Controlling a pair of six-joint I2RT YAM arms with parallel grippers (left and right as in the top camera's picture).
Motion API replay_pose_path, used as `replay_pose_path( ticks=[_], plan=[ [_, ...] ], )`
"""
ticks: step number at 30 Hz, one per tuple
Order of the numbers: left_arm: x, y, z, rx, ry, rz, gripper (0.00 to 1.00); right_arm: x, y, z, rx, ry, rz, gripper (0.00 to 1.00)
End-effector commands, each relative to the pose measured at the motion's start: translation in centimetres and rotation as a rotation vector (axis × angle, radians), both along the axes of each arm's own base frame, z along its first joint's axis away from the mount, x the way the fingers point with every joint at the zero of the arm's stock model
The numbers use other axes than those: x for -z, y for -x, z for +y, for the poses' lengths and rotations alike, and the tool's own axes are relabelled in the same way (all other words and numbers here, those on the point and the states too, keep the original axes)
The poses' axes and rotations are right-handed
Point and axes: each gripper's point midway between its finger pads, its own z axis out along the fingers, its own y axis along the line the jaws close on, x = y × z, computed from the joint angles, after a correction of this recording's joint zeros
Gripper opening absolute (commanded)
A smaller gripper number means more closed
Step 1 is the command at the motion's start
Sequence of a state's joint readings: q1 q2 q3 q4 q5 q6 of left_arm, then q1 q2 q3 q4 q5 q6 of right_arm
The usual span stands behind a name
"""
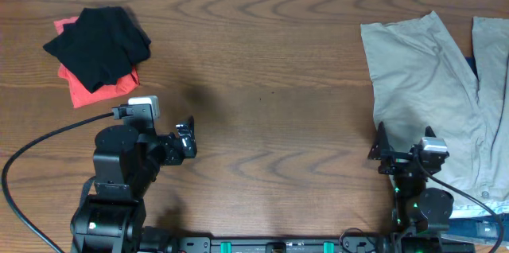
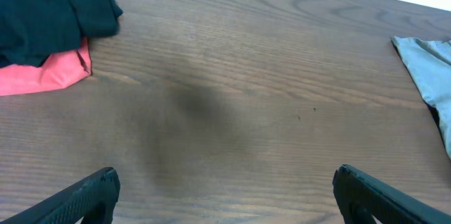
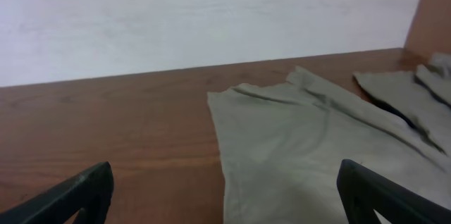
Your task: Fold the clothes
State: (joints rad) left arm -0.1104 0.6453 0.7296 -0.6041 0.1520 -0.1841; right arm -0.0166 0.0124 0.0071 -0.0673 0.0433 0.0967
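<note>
Wooden surface with three garments: one black garment lying on one red garment at upper left, one khaki trousers spread flat at right. Two robot hands near the bottom: left hand and right hand, both with fingers apart and empty.

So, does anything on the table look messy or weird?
A bit. The black garment lies crumpled in a heap on the red garment, not folded neatly. The khaki garment lies spread out, unfolded. Nothing looks spilled or broken.
</note>
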Motion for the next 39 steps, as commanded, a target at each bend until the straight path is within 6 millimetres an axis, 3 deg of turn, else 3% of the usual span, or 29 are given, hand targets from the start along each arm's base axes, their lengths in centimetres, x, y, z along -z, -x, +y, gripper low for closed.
replay_pose_path(
  ticks=[1, 39],
  plan=[
    [0.04, 0.00, 0.07, -0.009, 0.003, 0.002, 0.98, 0.08, 0.01, 0.96, -0.050, 0.029, 0.002, 0.99],
    [-0.49, 0.24, 0.09, -0.009, 0.006, -0.020, 0.98, 0.09, 0.01, 0.95, -0.050, 0.029, 0.003, 0.99]
  ],
)
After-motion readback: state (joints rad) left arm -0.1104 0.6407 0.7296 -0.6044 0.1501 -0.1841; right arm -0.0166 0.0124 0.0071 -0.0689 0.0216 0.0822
